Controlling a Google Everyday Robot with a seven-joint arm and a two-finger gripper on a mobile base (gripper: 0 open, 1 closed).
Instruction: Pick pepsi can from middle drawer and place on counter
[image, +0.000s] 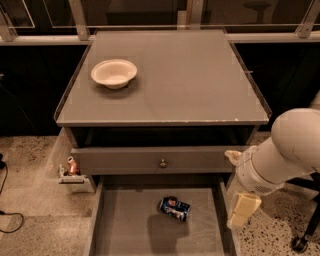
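Since the pepsi can lies on its side mid-floor in the middle drawer and my gripper hangs over that drawer's right wall, apparently empty, its jaws fully open, I should shift toward the drawer's middle and descend across the can's round body.

The grey counter carries a cream bowl near its back-left corner; the pincer hangs below its front-right corner, jaws apart.

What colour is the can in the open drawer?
Dark blue pepsi can, camera view; gripper right of the middle drawer.
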